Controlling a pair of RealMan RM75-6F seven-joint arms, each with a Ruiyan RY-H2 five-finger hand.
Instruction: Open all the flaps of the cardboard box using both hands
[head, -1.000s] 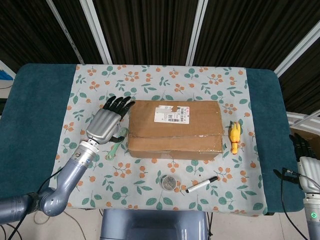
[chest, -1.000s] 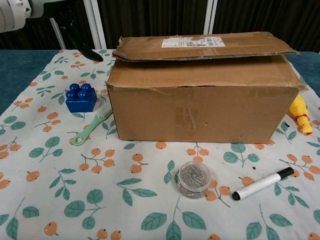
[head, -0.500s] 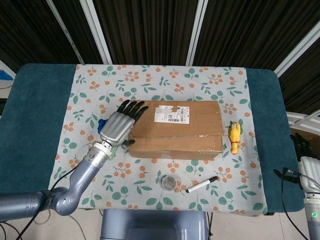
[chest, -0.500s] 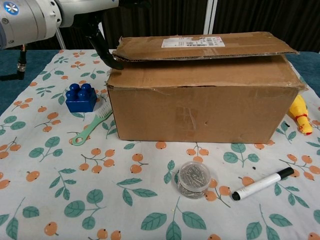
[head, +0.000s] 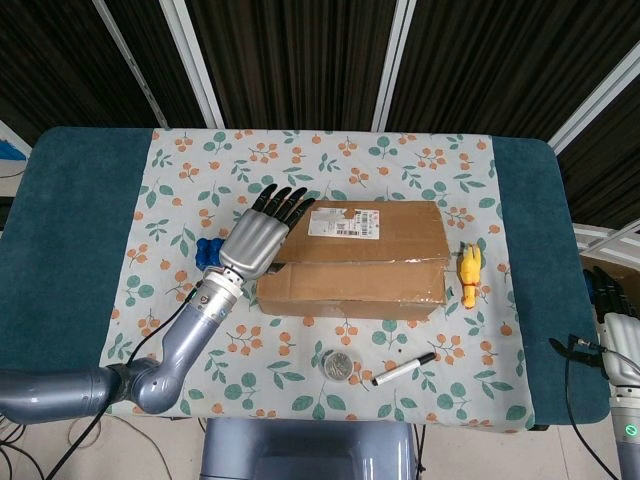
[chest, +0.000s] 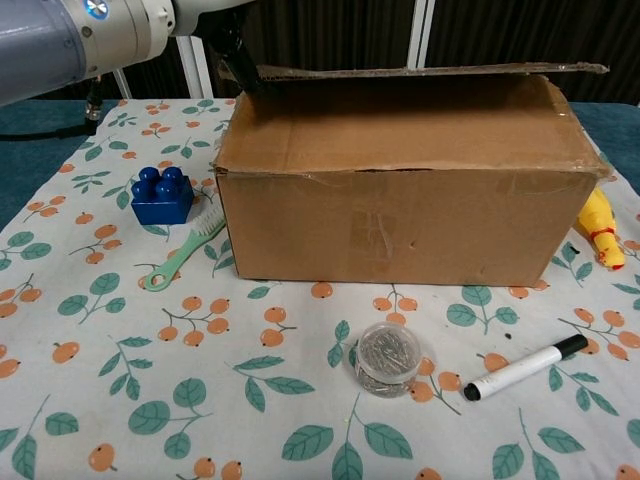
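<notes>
Floral-cloth bench (head: 400, 160) | left hand (head: 258, 238) fingers under cardboard box (chest: 400, 200) far flap (head: 375, 228), barely lifted | right hand (head: 612, 310) idle, grip unclear | other flaps shut

Far flap (chest: 420, 70) higher, left robot hand (head: 260, 240) beneath.

Setting is a robot test or lab station, not a home. Evidence: a table (head: 80, 240) with teal padding, overlaid by a floral-print cloth (head: 330, 155), backed by dark ribbed panels (head: 300, 60) with white metal struts (head: 195, 65). Exposed cables (head: 572, 380) run at the right edge. Assorted unrelated props lie out: blue toy block (chest: 161, 195), marker (chest: 525, 367), clear jar of pins (chest: 388, 358).
</notes>
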